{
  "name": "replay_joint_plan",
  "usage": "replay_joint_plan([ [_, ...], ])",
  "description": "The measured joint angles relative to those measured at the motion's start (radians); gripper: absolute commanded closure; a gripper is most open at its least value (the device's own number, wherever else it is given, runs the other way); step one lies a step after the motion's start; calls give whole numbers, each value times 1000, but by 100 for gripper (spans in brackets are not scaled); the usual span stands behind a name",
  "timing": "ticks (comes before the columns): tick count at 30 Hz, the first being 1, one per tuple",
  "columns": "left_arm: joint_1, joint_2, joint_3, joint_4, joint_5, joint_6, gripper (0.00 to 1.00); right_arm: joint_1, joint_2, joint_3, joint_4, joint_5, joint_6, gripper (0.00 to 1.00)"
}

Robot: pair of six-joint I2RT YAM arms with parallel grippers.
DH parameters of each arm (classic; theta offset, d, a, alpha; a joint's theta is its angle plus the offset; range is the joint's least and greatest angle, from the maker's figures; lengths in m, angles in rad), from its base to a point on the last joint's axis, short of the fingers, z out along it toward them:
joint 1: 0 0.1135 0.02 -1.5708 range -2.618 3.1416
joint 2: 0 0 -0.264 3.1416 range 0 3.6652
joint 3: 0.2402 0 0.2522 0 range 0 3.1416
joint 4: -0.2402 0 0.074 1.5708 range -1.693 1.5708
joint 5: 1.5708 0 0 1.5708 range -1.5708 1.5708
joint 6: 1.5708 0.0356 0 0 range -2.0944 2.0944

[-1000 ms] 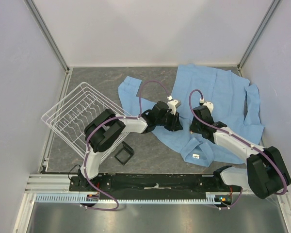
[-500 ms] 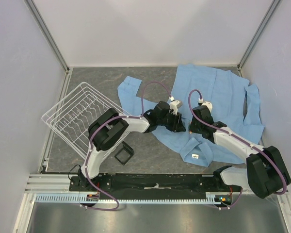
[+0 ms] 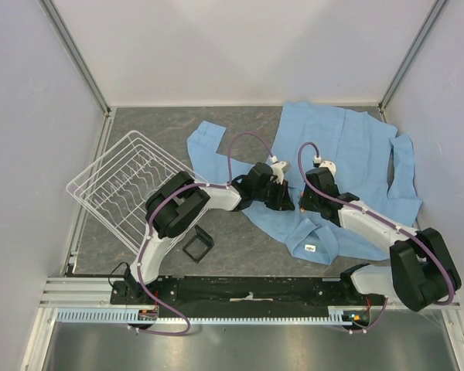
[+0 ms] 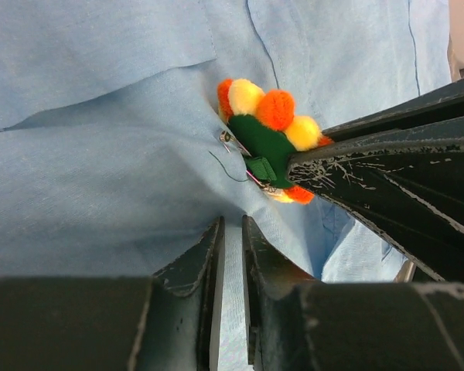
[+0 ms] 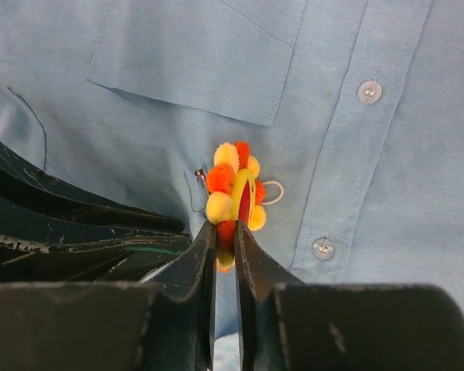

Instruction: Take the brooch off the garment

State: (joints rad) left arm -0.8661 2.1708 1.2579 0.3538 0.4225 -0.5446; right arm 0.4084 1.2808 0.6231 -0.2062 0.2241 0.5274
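Observation:
The garment (image 3: 356,154), a light blue shirt, lies spread on the right of the table. The brooch (image 5: 233,189), a small flower of orange and yellow puffs with a red centre, is held over it below the chest pocket. My right gripper (image 5: 225,230) is shut on the brooch's lower petals. From the left wrist the brooch (image 4: 267,143) shows its green backing and pin. My left gripper (image 4: 232,224) sits just beside it, jaws closed on a ridge of the shirt's cloth. From above, the left gripper (image 3: 284,202) and right gripper (image 3: 304,202) meet tip to tip.
A white wire dish rack (image 3: 131,185) stands tilted at the left. A small black square frame (image 3: 197,243) lies near the left arm's base. The shirt's pocket (image 5: 193,62) and buttons (image 5: 369,91) surround the brooch. Its collar label (image 3: 311,249) faces the front edge.
The left gripper has shifted slightly right, closer to the brooch, and closed on the cloth. The right gripper has kept its hold and barely moved.

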Motion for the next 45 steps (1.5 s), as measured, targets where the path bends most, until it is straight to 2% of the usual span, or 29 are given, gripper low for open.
replay_joint_plan([
  [9, 0, 2, 2, -7, 5, -15, 85, 0, 39, 23, 16, -7, -1, 80],
  [22, 0, 10, 3, 1, 25, -32, 86, 0, 89, 66, 11, -7, -5, 80],
  [45, 0, 10, 3, 0, 25, -34, 86, 0, 82, 72, -2, 2, -32, 80],
])
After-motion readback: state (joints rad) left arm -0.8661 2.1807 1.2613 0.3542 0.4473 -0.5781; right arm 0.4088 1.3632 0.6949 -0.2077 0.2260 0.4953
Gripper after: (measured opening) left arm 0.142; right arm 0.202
